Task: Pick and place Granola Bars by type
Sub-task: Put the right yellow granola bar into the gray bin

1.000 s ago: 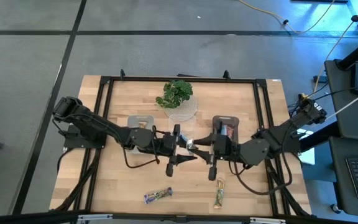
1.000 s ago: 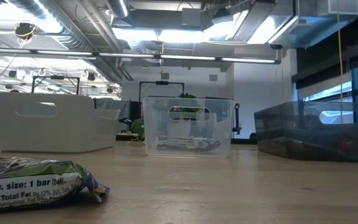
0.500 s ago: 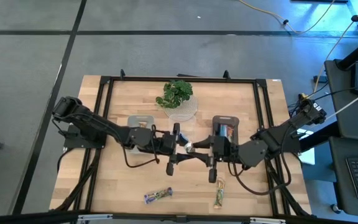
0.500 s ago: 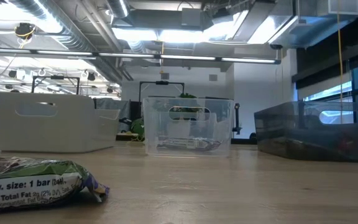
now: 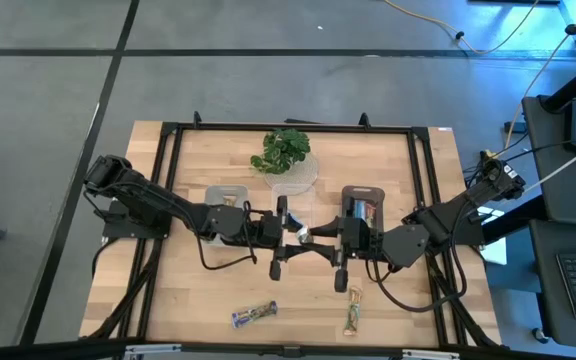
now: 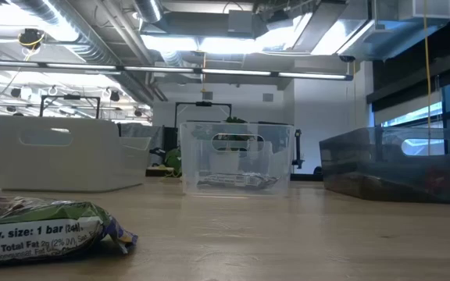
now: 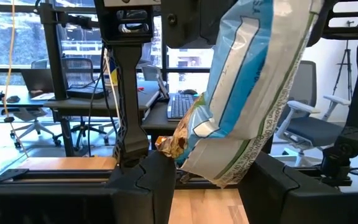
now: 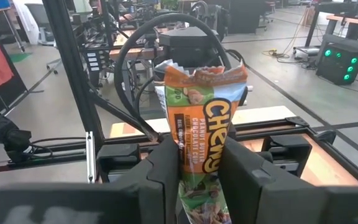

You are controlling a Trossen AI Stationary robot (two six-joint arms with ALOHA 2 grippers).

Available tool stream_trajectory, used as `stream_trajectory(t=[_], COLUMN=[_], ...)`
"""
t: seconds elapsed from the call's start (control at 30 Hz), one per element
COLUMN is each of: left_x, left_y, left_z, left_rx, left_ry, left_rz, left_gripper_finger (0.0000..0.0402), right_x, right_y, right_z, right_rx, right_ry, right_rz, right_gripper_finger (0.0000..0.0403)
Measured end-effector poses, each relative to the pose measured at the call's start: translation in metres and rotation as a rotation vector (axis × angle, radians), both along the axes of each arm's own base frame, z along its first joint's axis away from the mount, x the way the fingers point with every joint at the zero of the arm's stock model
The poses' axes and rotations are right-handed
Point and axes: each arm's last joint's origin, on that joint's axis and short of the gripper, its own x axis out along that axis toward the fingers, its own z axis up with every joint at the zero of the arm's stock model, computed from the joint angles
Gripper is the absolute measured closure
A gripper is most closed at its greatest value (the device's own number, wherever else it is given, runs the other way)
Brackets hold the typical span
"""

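The blue-and-orange granola bar (image 5: 305, 235) hangs in the air above the middle of the surface (image 5: 198, 300), caught between my two hands, its long axis running roughly up and down. My right hand (image 8: 199, 163) is clamped on one end, so in that wrist view the bar (image 8: 202, 155) stands upright between my fingers (image 8: 166, 168), its crimped end pointing up. My left hand (image 7: 205, 180) has the opposite end between its fingers (image 7: 154, 186); there the bar (image 7: 247, 93) shows its blue-and-white back and leans away at a slant, and I cannot tell whether those fingers press it or only flank it. Nearer the front edge lie two more bars: a purple-green bar (image 5: 254, 315) lying roughly crosswise and a green-brown bar (image 5: 352, 314) lying lengthwise toward the edge. Behind my hands stand the white bin (image 5: 226, 194), the clear bin (image 6: 237, 158) with a wrapped bar (image 6: 237, 182) lying flat inside, and the dark bin (image 5: 363, 204). A green plant (image 5: 282, 149) sits at the back.
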Motion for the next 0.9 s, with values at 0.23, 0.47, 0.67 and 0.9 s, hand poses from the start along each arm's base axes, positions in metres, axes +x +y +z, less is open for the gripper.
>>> stream_trajectory(t=[0.23,0.47,0.67,0.9], left_x=[-0.0001,-0.0007,-0.0007,-0.0007], left_y=[-0.0003,-0.0029,-0.0006,-0.0004], left_z=[0.0000,-0.0004,-0.0001,0.0006], left_rx=[0.048,0.068,0.098,0.076], left_ry=[-0.001,-0.001,0.002,-0.005], left_rz=[0.005,0.002,0.082,0.088], left_gripper_finger=[0.0247,0.0187,0.0123,0.0096], right_x=[0.0000,-0.0002,-0.0002,-0.0007], right_y=[-0.0001,-0.0003,-0.0003,-0.0015], right_z=[-0.0001,-0.0014,-0.0019,-0.0050], right_rx=[-0.003,-0.010,-0.009,-0.028], right_ry=[0.001,0.014,0.016,0.044], right_rz=[0.000,0.000,-0.001,-0.019], right_gripper_finger=[0.0299,0.0299,0.0299,0.0299])
